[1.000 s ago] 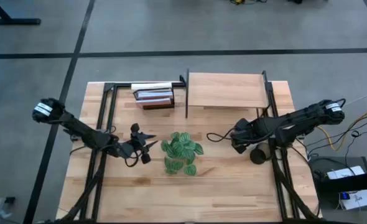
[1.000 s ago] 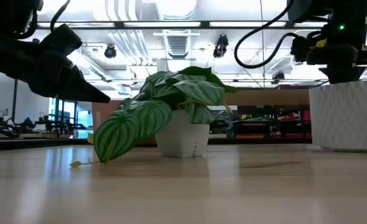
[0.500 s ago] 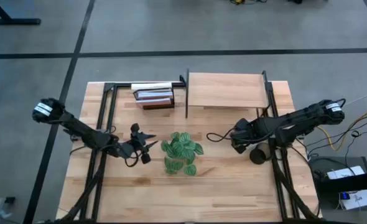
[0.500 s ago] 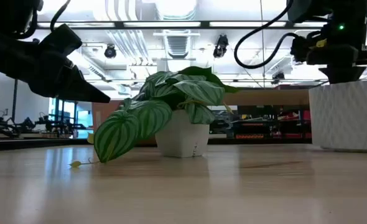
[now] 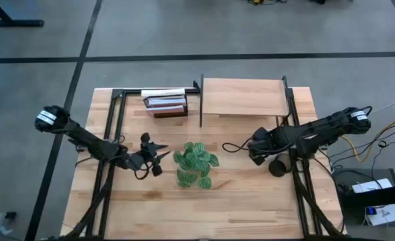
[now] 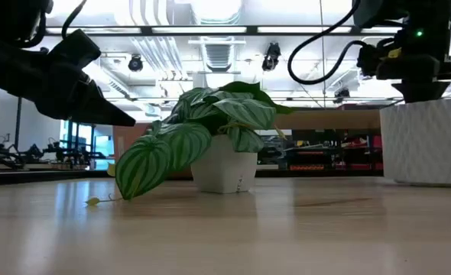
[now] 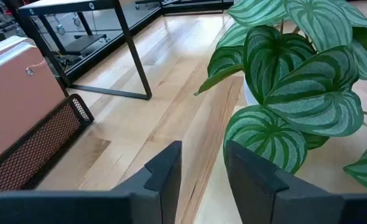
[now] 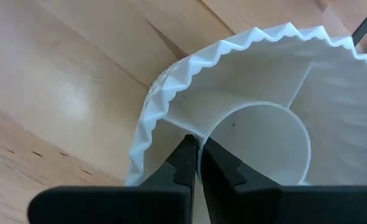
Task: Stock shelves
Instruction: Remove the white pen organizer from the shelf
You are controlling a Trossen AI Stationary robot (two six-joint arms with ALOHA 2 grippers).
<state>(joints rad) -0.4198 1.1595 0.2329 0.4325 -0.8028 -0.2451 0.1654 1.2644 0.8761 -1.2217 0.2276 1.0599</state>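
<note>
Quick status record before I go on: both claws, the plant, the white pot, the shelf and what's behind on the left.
left claw: open, beside the plant's leaves, apart from them
right claw: shut on the white pot's rim
plant: mid-table, upright in its own small white pot
white pot: zigzag rim, empty, on the table's right side
shelf: back of table, board bare
books: upright in a black mesh holder left of the shelf

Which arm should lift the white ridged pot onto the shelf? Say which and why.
Right. Its claw is already shut on the white ridged pot's rim, near the black-framed wooden shelf. The left claw is open, facing the green striped plant.
</note>
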